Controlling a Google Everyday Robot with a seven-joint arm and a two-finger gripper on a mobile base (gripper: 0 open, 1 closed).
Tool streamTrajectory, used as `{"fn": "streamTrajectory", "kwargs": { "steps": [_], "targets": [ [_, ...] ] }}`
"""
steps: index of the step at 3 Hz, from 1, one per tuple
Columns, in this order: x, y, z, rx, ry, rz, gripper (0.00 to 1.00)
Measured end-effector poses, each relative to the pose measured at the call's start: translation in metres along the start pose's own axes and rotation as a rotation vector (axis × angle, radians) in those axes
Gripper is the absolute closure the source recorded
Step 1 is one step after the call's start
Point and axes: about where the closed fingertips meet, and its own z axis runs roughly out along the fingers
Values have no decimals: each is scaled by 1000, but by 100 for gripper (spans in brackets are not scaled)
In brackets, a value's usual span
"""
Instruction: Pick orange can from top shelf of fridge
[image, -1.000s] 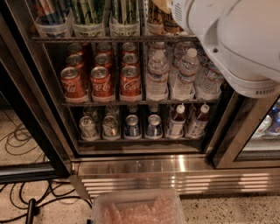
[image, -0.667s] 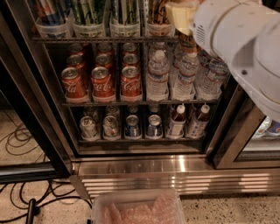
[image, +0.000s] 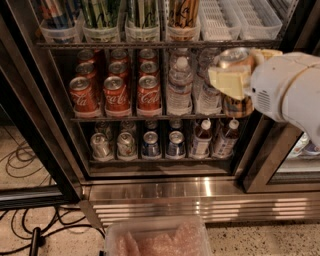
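My gripper (image: 244, 69) hangs at the right of the camera view, out in front of the fridge (image: 200, 193), level with the rack of water bottles (image: 180, 89). Its pale fingers (image: 227, 80) are clamped on the orange can (image: 236, 106), one pad across the can's front and the other behind it. The can stands roughly upright in the grip, with its silver top showing above the front pad and its tan body below. It is clear of the top shelf (image: 100, 44) and sits lower than that rack. On that shelf, translucent white bins (image: 220, 20) hold tall cans: green-striped ones (image: 100, 11) to the left and more orange ones (image: 182, 12) near the middle (only their lower halves show). Red cola cans (image: 117, 92) fill the left of the rack below. A clear plastic tub (image: 160, 239) sits on the floor before the ribbed steel base.
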Motion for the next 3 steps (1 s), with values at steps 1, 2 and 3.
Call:
{"fn": "streamTrajectory", "kwargs": {
  "steps": [1, 2, 3],
  "targets": [
    [-1, 5, -9, -112, 41, 1, 100],
    [-2, 21, -12, -179, 62, -6, 100],
    [-3, 28, -9, -202, 60, -17, 100]
  ]
}}
